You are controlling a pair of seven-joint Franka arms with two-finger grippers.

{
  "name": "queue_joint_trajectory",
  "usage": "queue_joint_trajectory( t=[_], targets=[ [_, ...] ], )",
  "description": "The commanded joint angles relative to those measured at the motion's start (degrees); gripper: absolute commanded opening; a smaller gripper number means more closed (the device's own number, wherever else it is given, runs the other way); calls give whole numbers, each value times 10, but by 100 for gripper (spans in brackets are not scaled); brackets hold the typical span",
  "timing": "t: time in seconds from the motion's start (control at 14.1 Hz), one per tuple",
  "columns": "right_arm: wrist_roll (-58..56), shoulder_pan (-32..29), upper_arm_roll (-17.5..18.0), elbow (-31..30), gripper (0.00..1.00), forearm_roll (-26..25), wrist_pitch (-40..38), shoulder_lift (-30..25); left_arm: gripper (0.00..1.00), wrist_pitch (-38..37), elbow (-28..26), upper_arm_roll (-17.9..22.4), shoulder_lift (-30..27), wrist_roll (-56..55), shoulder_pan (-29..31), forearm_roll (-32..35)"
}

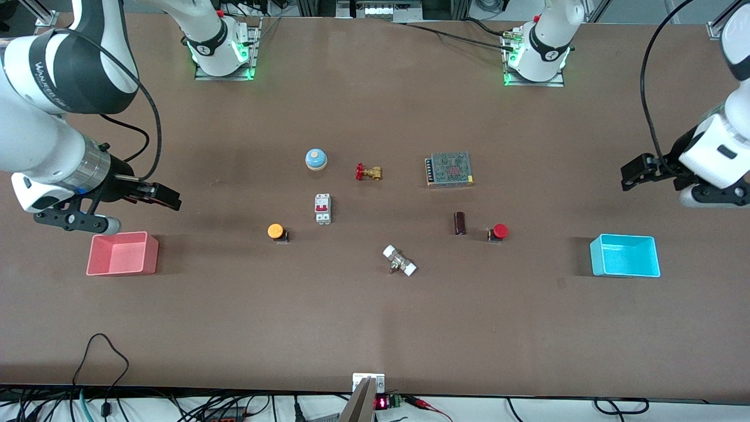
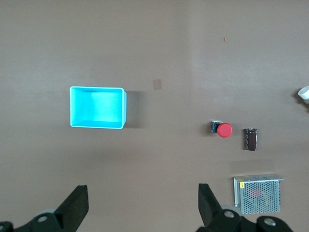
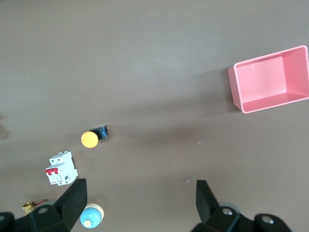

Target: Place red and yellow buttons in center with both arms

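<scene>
Buttons sit apart on the brown bench [image 1: 375, 328]: the yellow button [image 1: 276, 231] lies near the circuit breaker [image 1: 323, 208], toward the pink bin [image 1: 122, 254]; the red button [image 1: 499, 231] lies beside a dark capacitor [image 1: 460, 223], toward the cyan bin [image 1: 624, 255]. Left pincer [image 1: 631, 176] hangs above bare bench by the cyan bin, fingers spread wide; right pincer [image 1: 167, 198] hovers off to the side of the pink bin, fingers likewise apart.

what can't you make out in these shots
- Cyan bin and pink bin: nothing shows inside either.
- White fitting: cut by the left wrist view's edge.
- Brass valve: half hidden by the right gripper finger in the right wrist view.
- Breaker: label too small to read.
- Left gripper: open, empty; fingertips only in its wrist view.
</scene>
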Motion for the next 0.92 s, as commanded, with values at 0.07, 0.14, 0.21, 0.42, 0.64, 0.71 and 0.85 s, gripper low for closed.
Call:
queue_joint_trajectory(
  t=[0.07,0.14,0.21,0.42,0.64,0.71,0.85],
  targets=[
    [-49,-134,88,6,100,-6,-43,-45,100,-26,-2,-3,-31,26,13,7],
    [-69,-192,136,20,100,-25,-66,-46,100,-29,-2,-3,-34,36,18,6],
    [-83,-246,189,30,100,-57,-78,-47,100,-34,-3,-3,-36,48,22,4],
    [-125,-286,228,29,100,-121,-87,-61,100,-41,-1,74,-50,60,-34,-1],
    [-128,-286,229,16,100,-120,-93,-79,100,-41,-4,111,-58,73,-62,-8],
    [-129,-284,230,2,100,-120,-96,-91,100,-41,-6,112,-63,73,-56,-13],
    [-138,-285,230,-25,100,-116,-96,-117,100,-41,-3,105,-65,63,-57,-13]
  ],
)
